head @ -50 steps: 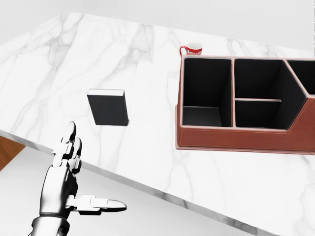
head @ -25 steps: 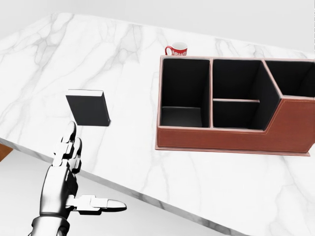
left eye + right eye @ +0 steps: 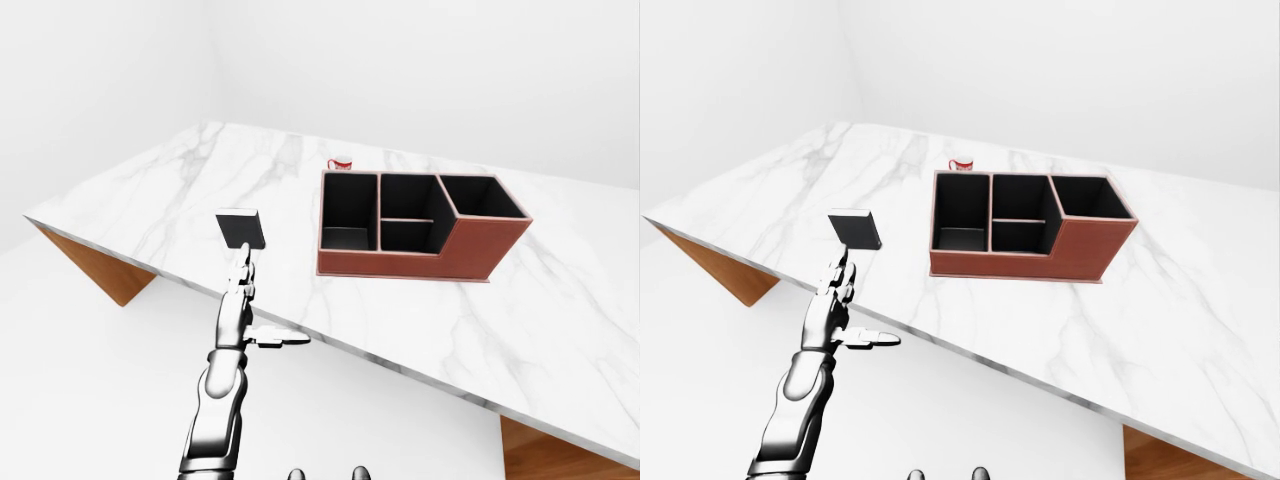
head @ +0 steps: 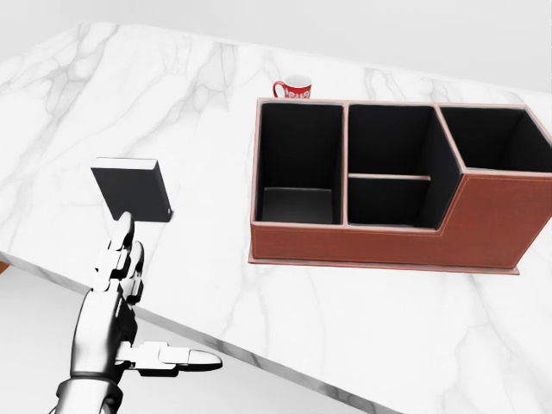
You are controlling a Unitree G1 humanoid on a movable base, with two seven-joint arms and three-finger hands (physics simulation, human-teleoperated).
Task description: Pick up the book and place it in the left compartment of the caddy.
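With the left hand (image 4: 116, 297) below the worktop (image 4: 362, 302) edge, fingers (image 4: 121, 246) released, it should probably reach toward 12 o'clock and straddle the book (image 4: 131, 188).

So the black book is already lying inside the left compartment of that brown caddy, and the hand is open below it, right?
Not quite. The book lies on the marble table, left of the caddy, whose compartments are empty, as the head view shows. The left hand is indeed open below the book.
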